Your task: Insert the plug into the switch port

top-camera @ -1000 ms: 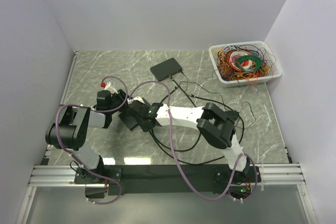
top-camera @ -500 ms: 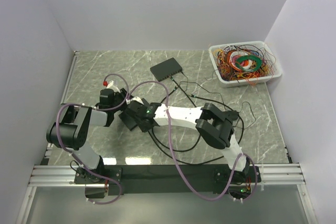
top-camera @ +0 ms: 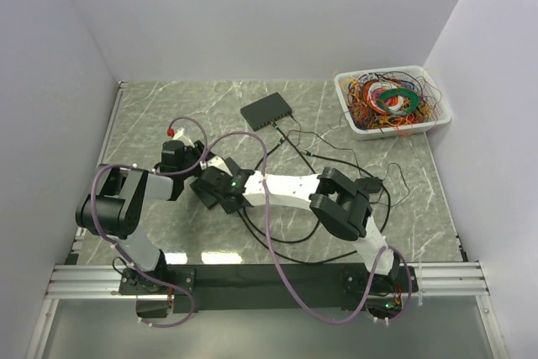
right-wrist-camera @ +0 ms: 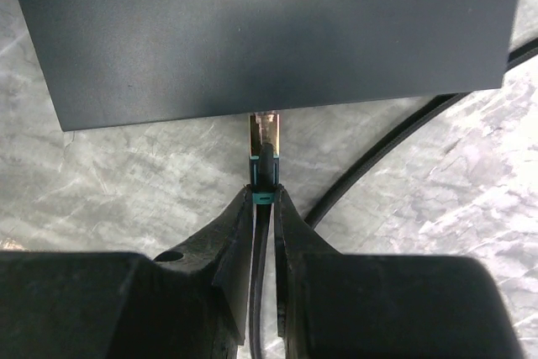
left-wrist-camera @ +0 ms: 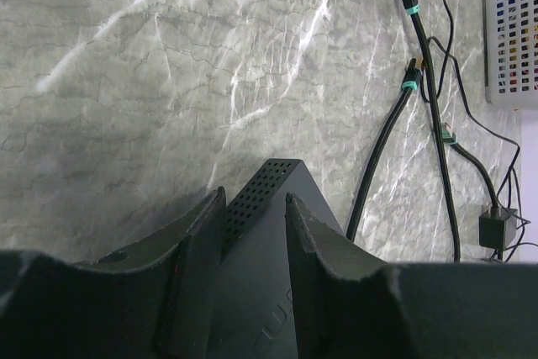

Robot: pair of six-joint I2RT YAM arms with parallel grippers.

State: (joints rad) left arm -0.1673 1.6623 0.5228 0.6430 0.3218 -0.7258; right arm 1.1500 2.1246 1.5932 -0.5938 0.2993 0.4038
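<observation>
Plug point(right-wrist-camera: 263, 134) pinched at its teal collar in right hand point(right-wrist-camera: 263, 201), nearly closed. Long axis in line with fingers, tip aimed straight ahead at near edge of switch point(right-wrist-camera: 252, 31), touching or just short; can't tell whether in a port. Left hand point(left-wrist-camera: 252, 201) part open, clamped on same switch, mid-desk point(top-camera: 168, 107). Right arm nearer. Count: two switches, second switch point(top-camera: 266, 111) far back; one held plug, at least two spare plugs point(left-wrist-camera: 410, 73) beyond.
</observation>
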